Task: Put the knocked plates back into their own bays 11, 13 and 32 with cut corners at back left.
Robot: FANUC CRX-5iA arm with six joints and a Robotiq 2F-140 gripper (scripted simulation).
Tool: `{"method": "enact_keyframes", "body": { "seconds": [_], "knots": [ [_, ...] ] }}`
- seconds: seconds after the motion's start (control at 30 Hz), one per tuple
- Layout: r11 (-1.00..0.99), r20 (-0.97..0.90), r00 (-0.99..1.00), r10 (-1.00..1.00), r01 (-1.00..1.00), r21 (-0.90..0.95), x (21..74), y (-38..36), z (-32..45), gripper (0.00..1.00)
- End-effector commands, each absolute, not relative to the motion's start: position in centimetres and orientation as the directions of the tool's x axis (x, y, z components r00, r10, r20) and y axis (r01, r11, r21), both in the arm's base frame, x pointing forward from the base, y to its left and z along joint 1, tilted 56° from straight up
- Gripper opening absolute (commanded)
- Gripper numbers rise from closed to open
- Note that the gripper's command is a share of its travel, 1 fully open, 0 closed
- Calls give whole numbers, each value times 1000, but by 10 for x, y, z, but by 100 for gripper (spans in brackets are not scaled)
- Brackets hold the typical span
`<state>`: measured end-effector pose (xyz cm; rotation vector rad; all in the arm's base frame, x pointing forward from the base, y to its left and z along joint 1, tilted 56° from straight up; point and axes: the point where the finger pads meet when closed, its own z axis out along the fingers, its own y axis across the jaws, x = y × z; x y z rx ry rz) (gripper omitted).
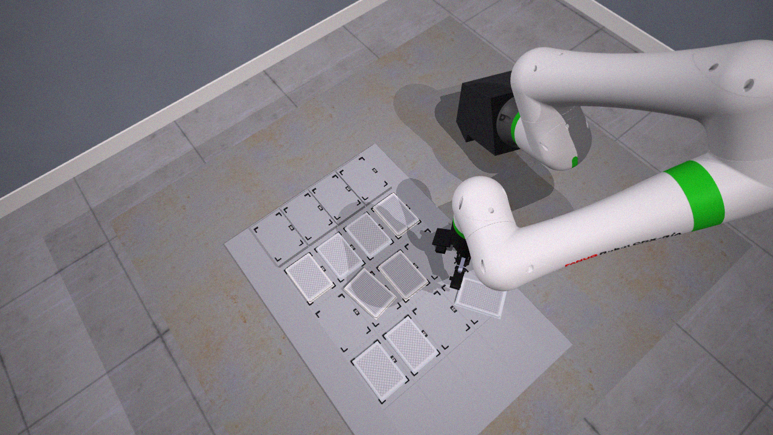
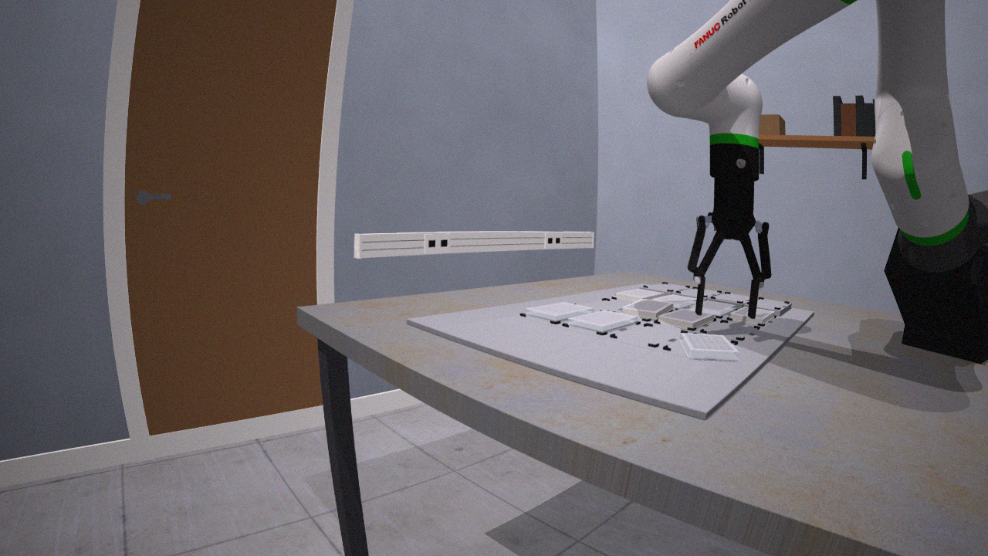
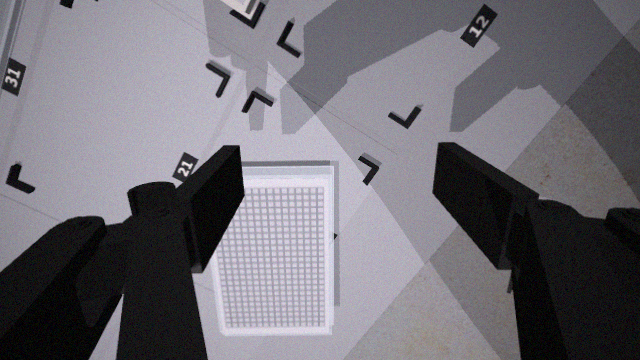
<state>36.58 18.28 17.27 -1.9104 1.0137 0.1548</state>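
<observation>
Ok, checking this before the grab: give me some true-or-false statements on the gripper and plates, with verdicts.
The gripper is open and empty. True.
The plate below it sits square in its bay. False: it lies askew, outside the corner pieces.
That plate has a fine well grid. True.
The fingers clamp the plate. False: they hang above it, apart.
Another plate mid-deck sits twisted. True.
</observation>
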Motion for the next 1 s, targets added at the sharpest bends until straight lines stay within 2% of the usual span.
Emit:
{"method": "enact_keyframes", "body": {
  "seconds": [0.0, 0.7, 0.97],
  "knots": [
    [-223, -482, 649, -589, -704, -675, 364, 189, 182, 70],
    [-222, -482, 649, -589, -704, -675, 347, 237, 239, 70],
    [-222, -482, 649, -589, -704, -675, 347, 237, 239, 70]
  ]
}}
